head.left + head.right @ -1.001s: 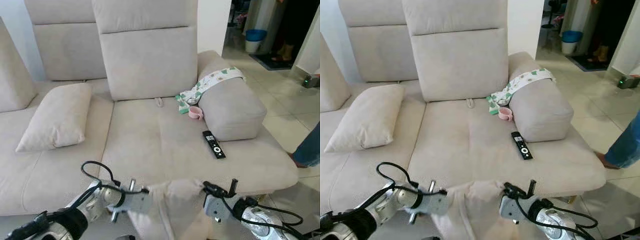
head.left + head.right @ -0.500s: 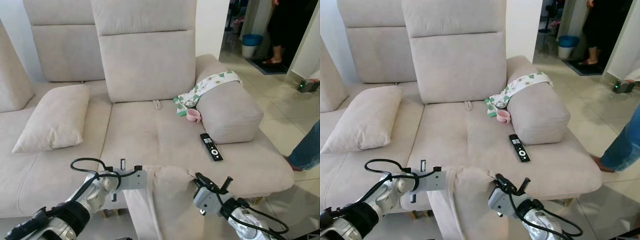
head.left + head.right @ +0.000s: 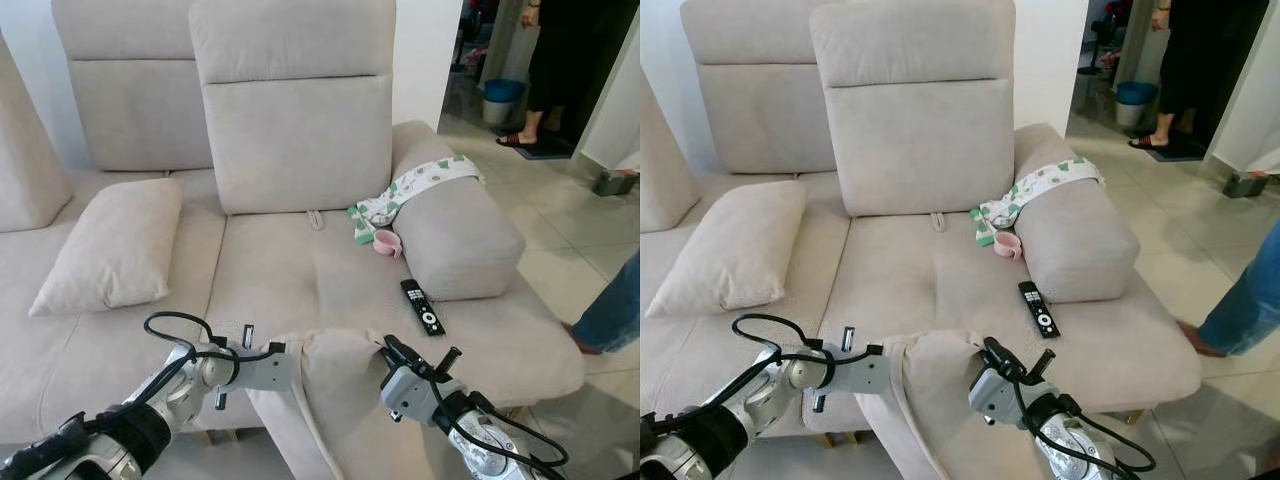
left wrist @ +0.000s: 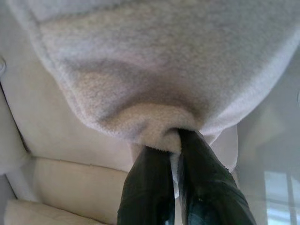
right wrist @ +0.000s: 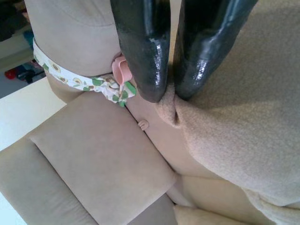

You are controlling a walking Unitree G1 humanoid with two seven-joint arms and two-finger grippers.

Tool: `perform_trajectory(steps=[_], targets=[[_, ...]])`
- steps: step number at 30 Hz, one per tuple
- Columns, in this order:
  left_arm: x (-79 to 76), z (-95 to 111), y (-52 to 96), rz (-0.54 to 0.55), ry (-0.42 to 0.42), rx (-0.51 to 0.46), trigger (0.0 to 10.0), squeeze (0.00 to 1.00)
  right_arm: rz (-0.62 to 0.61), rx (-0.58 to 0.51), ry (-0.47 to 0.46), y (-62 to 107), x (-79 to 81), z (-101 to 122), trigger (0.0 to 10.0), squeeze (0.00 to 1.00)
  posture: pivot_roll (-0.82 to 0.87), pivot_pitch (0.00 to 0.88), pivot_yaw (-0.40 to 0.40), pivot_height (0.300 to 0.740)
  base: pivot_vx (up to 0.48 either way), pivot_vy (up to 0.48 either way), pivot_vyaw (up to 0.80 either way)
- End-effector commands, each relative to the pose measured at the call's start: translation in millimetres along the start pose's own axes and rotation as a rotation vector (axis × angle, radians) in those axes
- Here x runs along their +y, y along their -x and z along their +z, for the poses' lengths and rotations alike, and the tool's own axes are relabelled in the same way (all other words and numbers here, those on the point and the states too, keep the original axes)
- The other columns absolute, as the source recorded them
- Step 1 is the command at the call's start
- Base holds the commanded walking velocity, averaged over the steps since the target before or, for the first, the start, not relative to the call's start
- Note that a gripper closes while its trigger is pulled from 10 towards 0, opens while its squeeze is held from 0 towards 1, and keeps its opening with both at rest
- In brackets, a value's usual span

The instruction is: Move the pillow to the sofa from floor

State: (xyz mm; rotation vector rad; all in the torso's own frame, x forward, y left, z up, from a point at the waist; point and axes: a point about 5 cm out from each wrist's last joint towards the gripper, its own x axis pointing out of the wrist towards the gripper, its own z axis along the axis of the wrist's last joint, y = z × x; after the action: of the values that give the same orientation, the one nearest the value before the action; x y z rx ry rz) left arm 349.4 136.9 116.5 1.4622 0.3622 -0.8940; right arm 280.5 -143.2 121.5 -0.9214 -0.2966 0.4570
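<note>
pillow (image 3: 335, 400): beige, held up between both grippers at the front edge of the sofa (image 3: 290, 270), its top corner higher than the seat, the rest hanging down.
left gripper (image 4: 172, 143): fingers (image 4: 150, 183) pressed together, clamped on a pinched corner of the pillow.
right gripper (image 5: 168, 96): fingers (image 5: 140, 56) closed on the pillow's opposite edge.
second pillow (image 3: 115, 245): lying on the left seat.
remote (image 3: 422, 306): on the right seat, near the armrest (image 3: 455, 235).
pink cup (image 3: 384, 242): touching the armrest base.
patterned cloth (image 3: 415, 185): draped over the armrest.
person (image 3: 612, 310): leg at the right edge, on the tiled floor (image 3: 580, 230).
</note>
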Motion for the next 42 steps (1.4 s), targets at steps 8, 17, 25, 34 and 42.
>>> perform_trajectory(steps=[8, 17, 25, 34, 42], targets=[[18.2, -3, 5.6, 0.004, -0.12, 0.028, 10.0, 0.0, -0.095, -0.127, -0.006, -6.0, -20.3, 28, 10.0, 0.0, -0.07, 0.019, 0.026, 0.69, 0.0, 0.0, 0.0], [21.6, 1, 3.9, 0.017, -0.117, 0.016, 10.0, 0.0, -0.113, -0.138, 0.004, -7.2, -27.7, 33, 10.0, 0.0, -0.08, 0.009, 0.022, 0.725, 0.0, 0.0, 0.0], [32.8, 9, 3.0, 0.09, -0.087, -0.033, 10.0, 0.0, -0.132, -0.145, 0.005, -8.4, -31.7, 36, 10.0, 0.0, -0.08, 0.003, 0.025, 0.74, 0.0, 0.0, 0.0], [35.9, 42, 7.8, 0.091, -0.131, -0.267, 10.0, 0.0, -0.13, -0.139, -0.023, -8.0, -29.5, 36, 10.0, 0.0, -0.08, 0.0, 0.029, 0.74, 0.0, 0.0, 0.0], [30.2, 48, 8.6, 0.038, -0.161, -0.323, 10.0, 0.0, -0.12, -0.139, -0.037, -8.3, -25.1, 37, 10.0, 0.0, -0.08, 0.0, 0.036, 0.74, 0.0, 0.0, 0.0]])
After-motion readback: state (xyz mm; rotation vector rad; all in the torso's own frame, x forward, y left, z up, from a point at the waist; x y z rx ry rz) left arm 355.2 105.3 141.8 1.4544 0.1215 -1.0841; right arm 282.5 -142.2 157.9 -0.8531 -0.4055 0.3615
